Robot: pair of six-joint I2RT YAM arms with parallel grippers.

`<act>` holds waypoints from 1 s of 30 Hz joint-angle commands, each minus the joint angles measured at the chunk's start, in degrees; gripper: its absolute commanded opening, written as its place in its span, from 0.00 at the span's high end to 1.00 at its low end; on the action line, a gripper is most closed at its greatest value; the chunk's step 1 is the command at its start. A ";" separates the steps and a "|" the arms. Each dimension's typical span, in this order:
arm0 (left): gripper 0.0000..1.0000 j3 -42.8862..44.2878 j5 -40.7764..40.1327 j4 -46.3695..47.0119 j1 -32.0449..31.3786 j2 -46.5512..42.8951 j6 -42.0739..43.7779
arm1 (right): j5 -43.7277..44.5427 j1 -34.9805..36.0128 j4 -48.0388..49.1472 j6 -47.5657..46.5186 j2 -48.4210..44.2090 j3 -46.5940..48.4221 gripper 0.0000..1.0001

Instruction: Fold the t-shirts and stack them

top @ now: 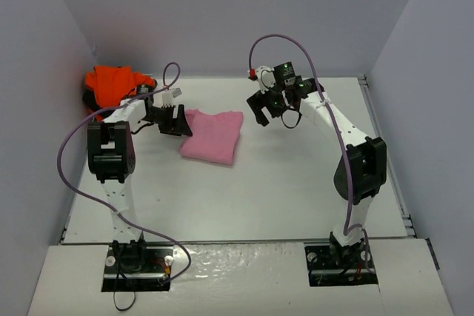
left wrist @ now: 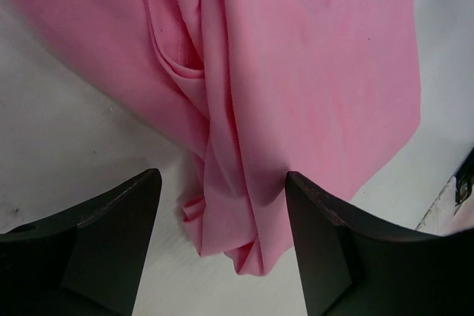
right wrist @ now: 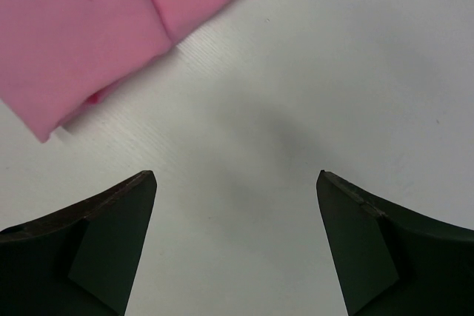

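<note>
A light pink t-shirt (top: 213, 135) lies folded into a rough rectangle on the white table, left of centre. My left gripper (top: 178, 122) hovers at its left edge. In the left wrist view the left gripper (left wrist: 221, 175) is open, with a bunched corner of the pink t-shirt (left wrist: 296, 72) lying loose between the fingers. My right gripper (top: 272, 116) hangs to the right of the shirt. In the right wrist view the right gripper (right wrist: 235, 174) is open over bare table, and the pink t-shirt (right wrist: 81, 27) is up at the left. An orange t-shirt (top: 112, 83) sits crumpled at the back left corner.
Grey walls close in the table (top: 296, 183) on the left, back and right. The orange heap is pressed against the left wall, just behind my left arm. A metal rail (top: 385, 153) runs along the table's right edge.
</note>
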 commanded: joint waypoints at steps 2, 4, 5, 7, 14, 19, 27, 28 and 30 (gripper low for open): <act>0.36 9.57 5.48 -4.64 0.55 3.96 -1.23 | -5.21 0.02 1.05 1.02 -4.21 -0.25 0.13; 0.35 10.51 5.34 -4.13 0.46 5.19 -2.00 | -4.98 -0.13 1.13 1.00 -3.80 -0.38 0.13; 0.35 11.56 5.73 -4.56 0.46 6.21 -2.24 | -5.25 -0.33 1.10 1.00 -3.72 -0.41 0.13; 0.35 12.86 6.54 -5.70 0.46 8.27 -2.53 | -5.52 -0.57 1.05 1.00 -3.55 -0.46 0.13; 0.35 19.40 9.16 -11.18 0.29 15.96 -1.54 | -6.76 -0.83 1.00 1.30 -2.55 -0.55 0.13; 0.35 26.40 11.24 -20.62 -3.96 22.28 3.79 | -8.88 -0.83 1.05 2.72 1.00 -0.07 0.13; 0.42 27.99 12.69 -23.63 -7.82 24.30 6.30 | -7.48 1.89 0.74 4.83 10.60 4.21 1.00; 0.45 27.92 13.03 -23.44 -7.93 24.45 6.34 | -6.60 2.80 0.51 4.60 11.59 4.59 1.00; 0.80 28.12 13.00 -23.60 -7.82 24.73 6.50 | -6.06 4.03 0.13 3.99 12.39 4.57 1.00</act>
